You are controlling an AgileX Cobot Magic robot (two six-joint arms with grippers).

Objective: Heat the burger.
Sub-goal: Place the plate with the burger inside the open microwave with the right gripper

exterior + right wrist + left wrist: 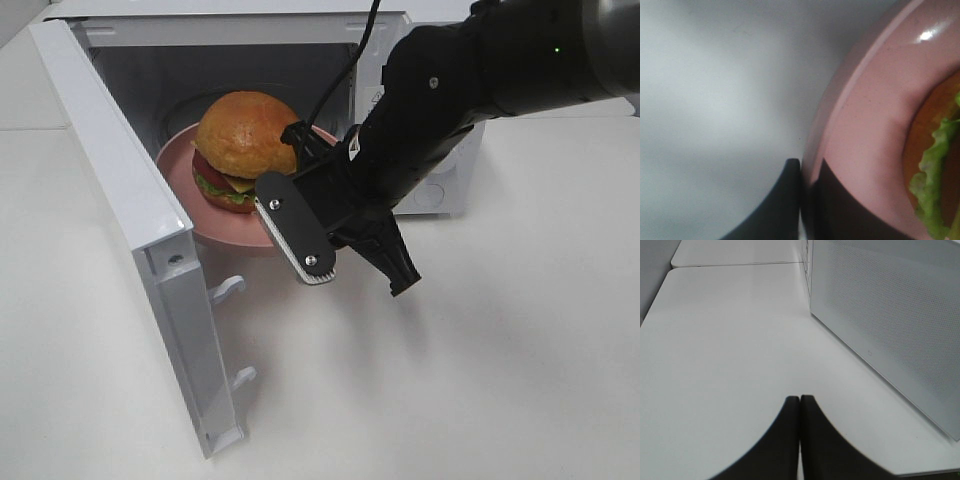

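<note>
The burger [245,135], with a golden bun, lettuce and cheese, sits on a round pink plate [205,215] in the mouth of the open white microwave [240,30]. My right gripper [290,228] reaches in from the right and is shut on the plate's near rim. In the right wrist view its dark fingers [790,200] pinch the pink plate [865,125], with the burger [935,165] just beyond them. My left gripper [800,402] is shut on nothing and hovers over the table beside the microwave's perforated side [890,315].
The microwave's door [130,210] stands swung wide open to the left, its latch hooks pointing inward. White table [480,380] stretches in front of and right of the microwave. The right arm [480,80] crosses in front of the microwave's right part.
</note>
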